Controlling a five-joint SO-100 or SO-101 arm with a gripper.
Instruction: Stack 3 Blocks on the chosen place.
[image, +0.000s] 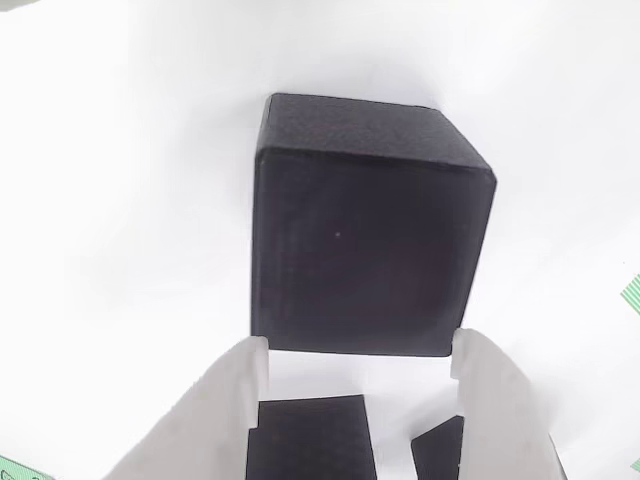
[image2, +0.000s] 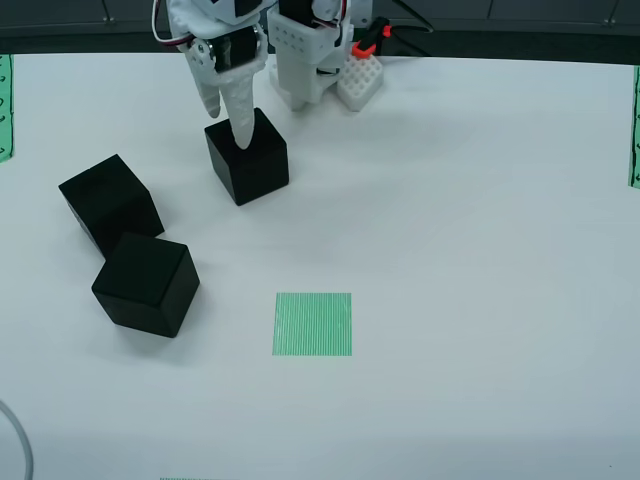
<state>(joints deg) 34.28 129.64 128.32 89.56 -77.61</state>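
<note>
Three black blocks are counted on the white desk (image2: 480, 200) in the view from above, all apart from the single green striped square (image2: 313, 324), which lies bare near the middle front. One block (image2: 250, 160) is seen at the far side, left of centre, with the white end effector (image2: 230, 118) lowered at its far upper edge; its fingers are spread, and in the view that rides on the end effector (image: 358, 350) the two pale fingertips are seen just beside the block's (image: 370, 235) near corners, not clearly pressed against it. The other two blocks are placed at the left: one (image2: 110, 203) farther back, one (image2: 147, 283) nearer, touching or nearly touching each other. No block is stacked on another. Green striped strips are glimpsed at the left (image2: 5, 105) and right (image2: 634, 130) edges of the desk.
</note>
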